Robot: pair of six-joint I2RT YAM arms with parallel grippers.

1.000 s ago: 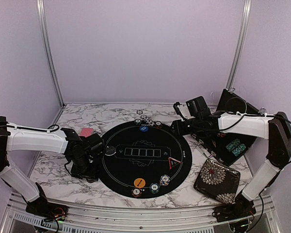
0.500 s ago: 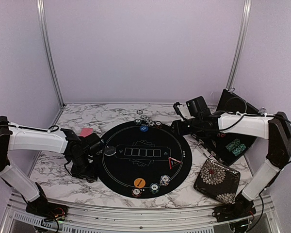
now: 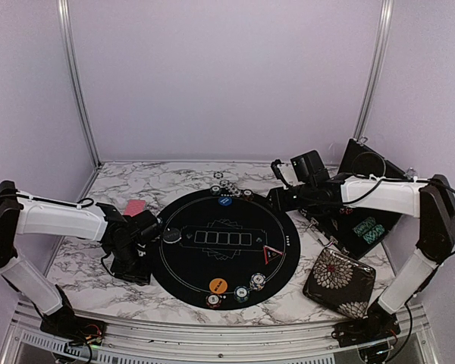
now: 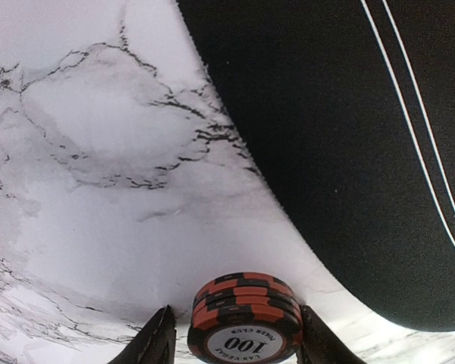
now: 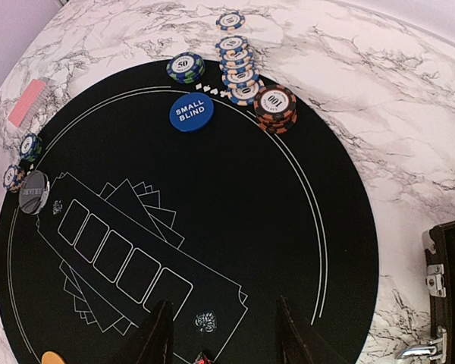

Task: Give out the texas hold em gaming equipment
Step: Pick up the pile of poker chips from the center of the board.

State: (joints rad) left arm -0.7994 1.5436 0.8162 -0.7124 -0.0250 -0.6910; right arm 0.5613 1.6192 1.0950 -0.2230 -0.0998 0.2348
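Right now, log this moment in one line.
left pincer: straddling red-black chip stack on marble table, beside mat | right pincer: open, empty, above mat

On my right wrist feed, the gripper [image 5: 224,341] hangs with its fingers apart above the black round mat [image 5: 288,227]. At the mat's far edge sit a blue disc [image 5: 191,112], an orange-black chip stack [image 5: 275,106] and a leaning blue-white chip stack [image 5: 239,64]. Pink cards [image 5: 28,101] lie on the marble table [image 5: 349,61].

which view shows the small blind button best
Right wrist: the small blind button is large, unobstructed, its lettering readable. Top external shows it only as a tiny blue dot; left wrist misses it.
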